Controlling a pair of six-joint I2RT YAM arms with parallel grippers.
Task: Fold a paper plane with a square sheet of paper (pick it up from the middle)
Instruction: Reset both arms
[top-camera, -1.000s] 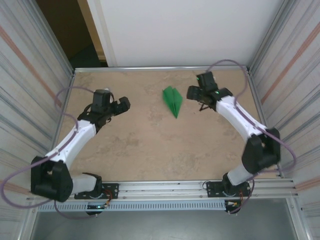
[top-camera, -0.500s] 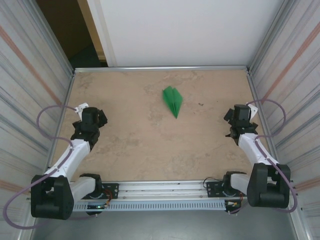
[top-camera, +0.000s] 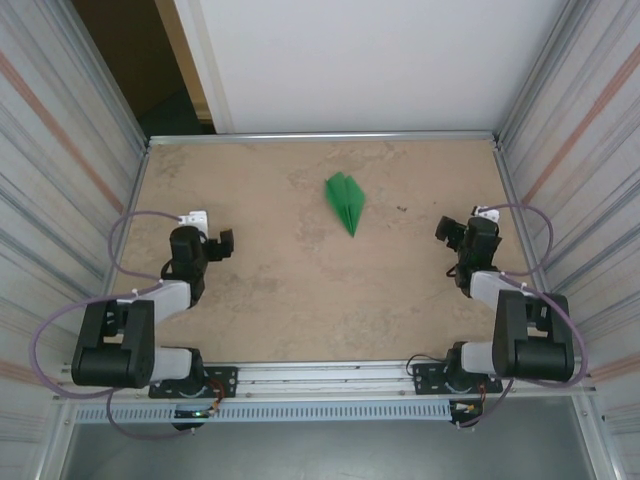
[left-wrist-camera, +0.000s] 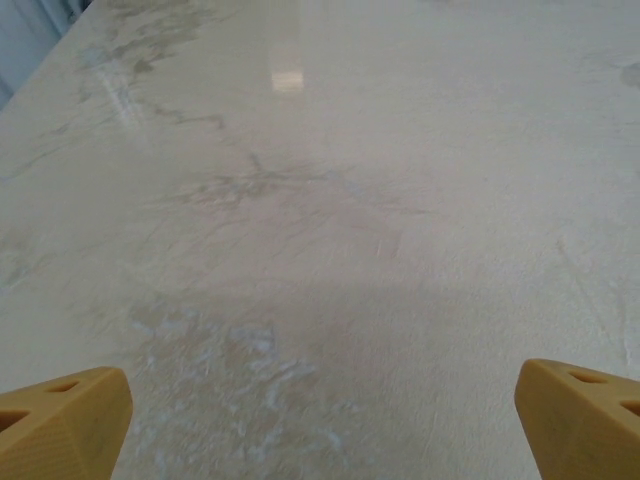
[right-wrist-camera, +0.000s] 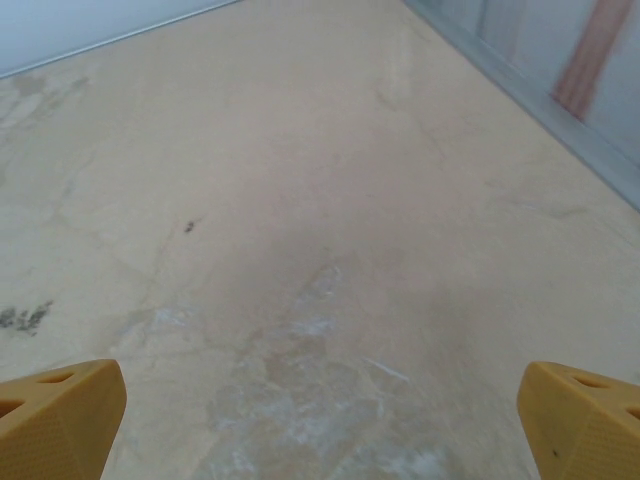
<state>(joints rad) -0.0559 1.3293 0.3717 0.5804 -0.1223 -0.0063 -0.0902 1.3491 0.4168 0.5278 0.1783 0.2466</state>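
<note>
One paper plane, bright green, is laid flat on the worktop, centre-far, its nose pointed near. Two claws are recorded with jaws spread wide and nothing gripped: left claw near the left edge, right claw near the right edge, both well apart from the plane.

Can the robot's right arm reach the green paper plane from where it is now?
Probably yes. The paper plane lies in the open on the table, with only bare tabletop between it and the right arm. Its jaws stand open, but the arm sits tucked near its base and must stretch out.
</note>
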